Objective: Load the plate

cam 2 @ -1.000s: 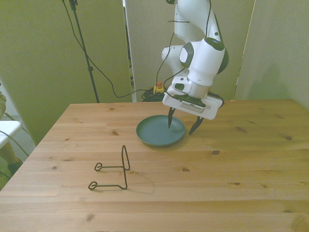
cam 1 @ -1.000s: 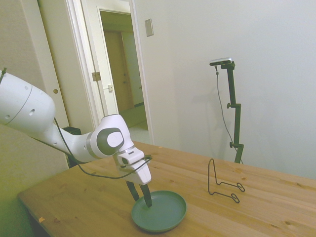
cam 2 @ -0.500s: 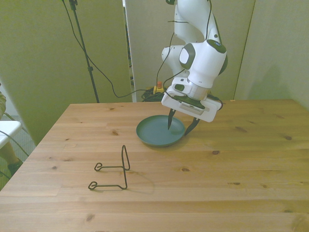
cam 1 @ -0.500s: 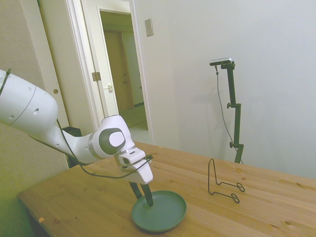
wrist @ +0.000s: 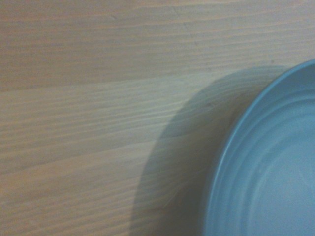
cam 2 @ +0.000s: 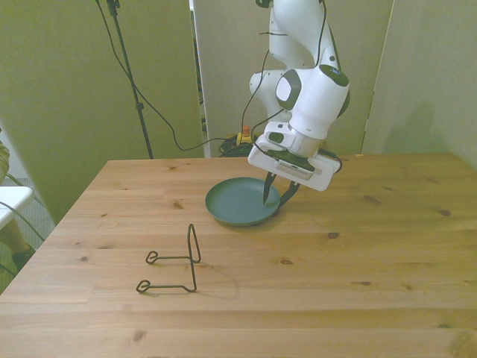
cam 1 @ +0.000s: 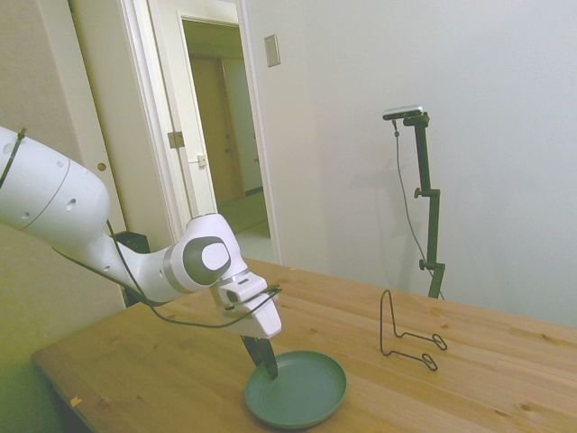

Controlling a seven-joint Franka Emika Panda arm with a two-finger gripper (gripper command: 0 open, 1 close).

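Note:
The teal-green plate [cam 2: 237, 202] lies on the wooden table [cam 2: 373, 246], near the middle of its far half. My gripper [cam 2: 274, 201] points down over the plate's rim on the front view's right, one finger inside the rim and one outside, shut on it. In the side view the gripper [cam 1: 267, 363] meets the left rim of the plate [cam 1: 302, 392]. The wrist view shows a curved part of the plate [wrist: 268, 172] and its shadow on the wood.
A thin black wire stand [cam 2: 177, 261] sits on the table toward the front view's left, well apart from the plate; in the side view the stand [cam 1: 407, 338] is beyond the plate to the right. A doorway opens behind the table.
The fingers have drawn together on the plate's rim. The plate has slid a little toward the front view's left with the gripper.

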